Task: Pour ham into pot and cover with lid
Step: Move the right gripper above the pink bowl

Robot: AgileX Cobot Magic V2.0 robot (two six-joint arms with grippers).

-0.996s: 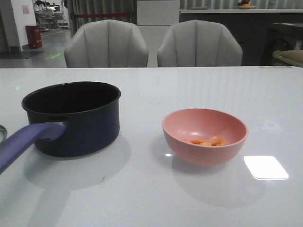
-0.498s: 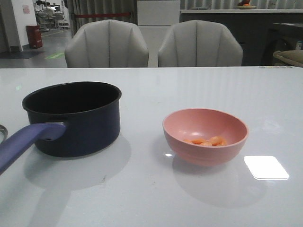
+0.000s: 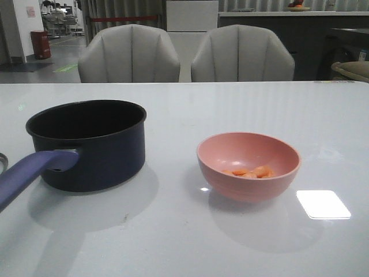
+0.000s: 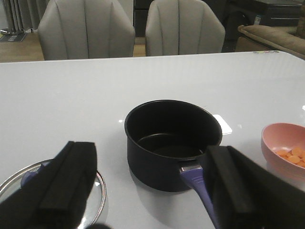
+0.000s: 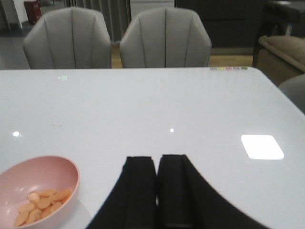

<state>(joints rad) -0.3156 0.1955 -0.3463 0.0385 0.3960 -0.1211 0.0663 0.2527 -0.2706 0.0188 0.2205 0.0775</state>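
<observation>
No legible writing is seen on pot, bowl or ham. Left gripper is spread; right gripper is pressed together.

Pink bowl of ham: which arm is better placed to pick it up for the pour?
Probably the right. In the front view the pink bowl with the ham sits right of the pot. The right gripper hangs beside the bowl, though its jaws are shut. The left gripper, jaws open, faces the pot.
</observation>
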